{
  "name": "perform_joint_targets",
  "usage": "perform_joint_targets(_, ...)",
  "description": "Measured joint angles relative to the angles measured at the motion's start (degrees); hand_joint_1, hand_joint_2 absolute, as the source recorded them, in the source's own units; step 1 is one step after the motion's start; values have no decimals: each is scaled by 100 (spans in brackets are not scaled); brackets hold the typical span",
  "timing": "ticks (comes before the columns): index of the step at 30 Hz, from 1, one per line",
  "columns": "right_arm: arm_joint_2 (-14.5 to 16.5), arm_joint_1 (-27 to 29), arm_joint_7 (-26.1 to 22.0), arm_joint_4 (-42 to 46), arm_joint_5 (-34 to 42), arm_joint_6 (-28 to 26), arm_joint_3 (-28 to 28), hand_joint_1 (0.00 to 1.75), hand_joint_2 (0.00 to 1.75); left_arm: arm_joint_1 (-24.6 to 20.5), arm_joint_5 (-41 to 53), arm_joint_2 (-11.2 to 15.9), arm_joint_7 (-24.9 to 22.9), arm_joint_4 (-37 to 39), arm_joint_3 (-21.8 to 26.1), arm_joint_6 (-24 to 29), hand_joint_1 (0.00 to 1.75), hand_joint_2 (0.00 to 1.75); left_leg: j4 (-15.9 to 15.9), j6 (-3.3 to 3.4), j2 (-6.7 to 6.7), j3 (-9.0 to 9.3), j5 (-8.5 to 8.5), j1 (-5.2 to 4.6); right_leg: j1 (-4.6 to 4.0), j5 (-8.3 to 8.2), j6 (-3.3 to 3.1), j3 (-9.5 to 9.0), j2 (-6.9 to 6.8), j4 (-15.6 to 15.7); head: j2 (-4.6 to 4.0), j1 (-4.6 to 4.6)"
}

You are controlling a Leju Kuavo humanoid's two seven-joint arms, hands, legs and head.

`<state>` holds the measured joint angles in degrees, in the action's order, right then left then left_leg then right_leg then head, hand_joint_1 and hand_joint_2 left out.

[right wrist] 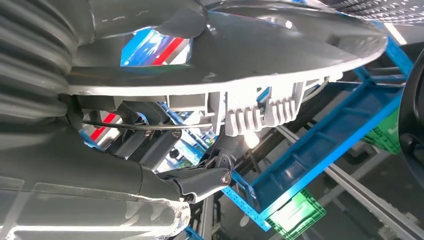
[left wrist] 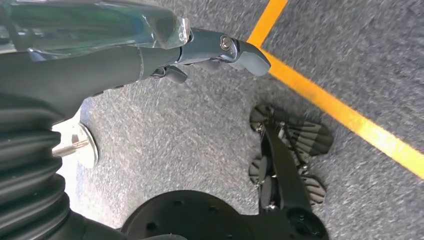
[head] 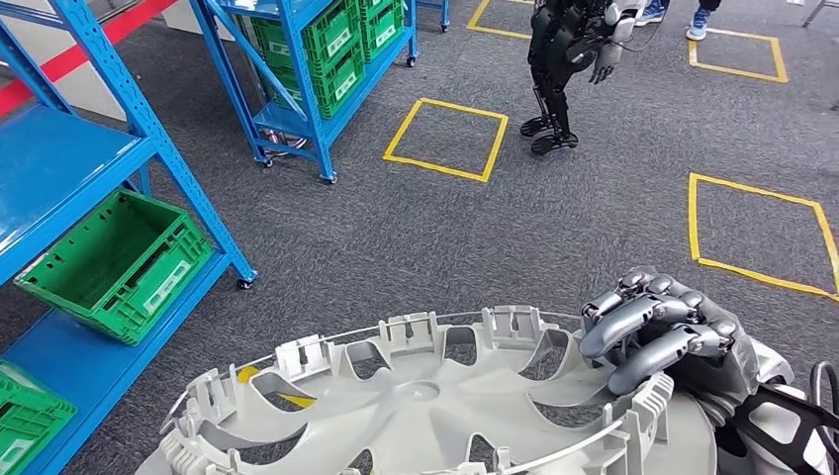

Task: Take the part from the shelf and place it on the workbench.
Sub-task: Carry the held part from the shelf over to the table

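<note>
Crates (head: 117,259) of green plastic sit empty on blue shelves (head: 59,163); right hand (head: 661,332) grips the hubcap (head: 435,401) rim.

Matt grey plastic wheel cover (head: 435,401) at lower centre, rough dark grey carpet floor (head: 554,218), glossy blue painted metal shelf (head: 119,129) at left, ribbed green plastic crate (head: 114,262), smooth grey-metallic right hand (head: 658,332)

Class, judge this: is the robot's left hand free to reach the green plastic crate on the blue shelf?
Probably yes: the left hand hangs empty, while the right hand grips the grey wheel cover.
</note>
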<state>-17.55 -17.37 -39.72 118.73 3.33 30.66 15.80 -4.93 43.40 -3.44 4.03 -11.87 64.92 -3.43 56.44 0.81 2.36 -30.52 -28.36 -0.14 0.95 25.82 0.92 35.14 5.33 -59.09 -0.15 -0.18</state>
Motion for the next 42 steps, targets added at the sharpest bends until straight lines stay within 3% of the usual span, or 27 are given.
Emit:
perform_joint_targets(2,14,-31,-1,-26,-32,-3,-7,175,175,-5,-2,-8,5,0,1,2,0,175,-45,50,-135,14,35,15,-15,247,34,192,-274,-399,0,16)
perform_joint_targets(3,21,-41,-1,-46,-48,-10,-6,175,175,1,-1,-8,7,0,2,2,0,175,-46,59,-204,8,35,10,-21,446,59,367,-387,-776,0,25)
perform_joint_targets(5,31,-39,-1,-92,-109,-40,-2,175,175,12,13,-11,-2,0,2,-2,0,175,-42,67,-350,-4,33,5,-15,714,101,672,-461,-1463,0,26)
perform_joint_targets(6,33,-38,-1,-116,-155,-64,2,175,175,14,24,-16,-16,0,2,-5,0,175,-41,65,-424,-8,31,4,-12,717,112,704,-478,-1577,0,27)
perform_joint_targets(7,33,-44,-1,-142,-201,-97,8,175,175,13,34,-23,-40,0,2,-7,0,175,-39,60,-487,-6,28,5,-8,604,114,595,-503,-1412,0,27)
perform_joint_targets(9,32,-95,1,-203,-298,-201,33,175,175,9,46,-34,-112,-1,2,13,0,175,-25,30,-598,6,8,-2,-12,286,99,125,-664,-585,0,28)
perform_joint_targets(11,25,-166,5,-271,-416,-357,62,175,175,7,50,-32,-189,-2,4,76,0,175,0,-22,-683,6,-19,-23,-35,125,45,-186,-778,7,0,22)
perform_joint_targets(14,-32,-200,25,-343,-657,-614,78,175,175,4,50,-16,-278,-4,11,182,0,175,13,-102,-757,9,-37,-22,-55,107,-52,-192,-680,78,0,19)
perform_joint_targets(16,-90,-195,34,-367,-787,-755,68,175,175,5,65,-8,-309,-4,14,217,0,175,177,-168,-581,-56,-177,2,-33,85,-112,-185,-605,89,0,13)
perform_joint_targets(18,-126,-183,33,-395,-826,-834,56,175,175,22,90,9,-317,-4,16,215,0,175,784,-207,-325,-335,-528,21,-22,65,-156,-170,-525,95,0,5)
perform_joint_targets(20,-135,-148,26,-426,-798,-869,55,175,175,51,107,27,-315,-4,16,183,0,175,1561,-209,-249,-730,-825,26,-31,53,-179,-147,-420,92,0,4)
perform_joint_targets(21,-136,-124,22,-442,-777,-890,55,175,175,63,113,32,-302,-4,16,160,0,175,1749,-204,-242,-840,-835,26,-34,49,-183,-141,-360,91,0,4)
perform_joint_targets(22,-133,-103,23,-460,-757,-924,53,175,175,70,117,33,-277,-4,15,135,0,175,1674,-194,-234,-824,-716,26,-36,45,-182,-142,-299,90,0,4)
perform_joint_targets(23,-130,-86,29,-478,-739,-970,51,175,175,74,121,33,-241,-4,15,115,0,175,1374,-180,-206,-693,-513,27,-36,42,-179,-149,-237,89,0,3)
perform_joint_targets(25,-110,-67,46,-507,-706,-1066,46,175,175,74,134,35,-164,-4,15,71,0,175,532,-145,-3,-295,-123,33,-40,34,-156,-153,-119,85,0,5)
perform_joint_targets(27,-87,-51,63,-531,-682,-1127,44,175,175,74,154,36,-106,-4,14,35,0,175,79,-119,154,-78,-2,27,-32,12,-100,-122,-4,80,0,8)
perform_joint_targets(30,-74,9,69,-556,-653,-1159,36,175,175,58,190,28,-57,-4,10,-5,0,175,8,-45,18,-48,11,3,5,-13,16,-59,113,81,0,8)
perform_joint_targets(32,-79,36,67,-561,-648,-1160,31,175,175,42,201,19,-47,-4,8,-14,0,175,-48,27,-121,-32,51,16,-13,172,59,100,-91,-208,0,26)
perform_joint_targets(34,-79,71,64,-567,-664,-1163,35,175,175,45,202,16,-59,-4,8,-8,0,175,-64,61,-262,-37,61,14,-26,543,88,433,-371,-927,0,41)
perform_joint_targets(35,-77,100,65,-569,-680,-1166,39,175,175,49,202,18,-74,-4,8,-3,0,175,-63,66,-334,-41,59,9,-23,688,104,597,-432,-1294,0,42)
perform_joint_targets(36,-78,134,70,-569,-703,-1172,41,175,175,51,202,20,-94,-4,9,2,0,175,-61,67,-404,-44,57,7,-20,748,114,689,-460,-1517,0,41)
perform_joint_targets(37,-82,167,76,-570,-725,-1179,42,175,175,51,202,22,-115,-4,8,7,0,175,-60,65,-471,-45,54,8,-17,708,118,673,-479,-1524,0,43)
perform_joint_targets(38,-92,194,83,-571,-743,-1185,41,175,175,51,203,22,-133,-4,8,11,0,175,-57,57,-534,-42,48,9,-14,579,116,534,-510,-1295,0,42)
perform_joint_targets(40,-122,224,91,-570,-763,-1191,38,175,175,49,208,32,-162,-6,8,21,0,175,-40,19,-641,-27,23,0,-17,272,97,66,-708,-470,0,42)
perform_joint_targets(42,-154,234,91,-569,-762,-1191,32,175,175,48,215,55,-178,-9,8,27,0,175,-14,-37,-726,-14,-11,-27,-33,140,42,-215,-857,38,0,36)
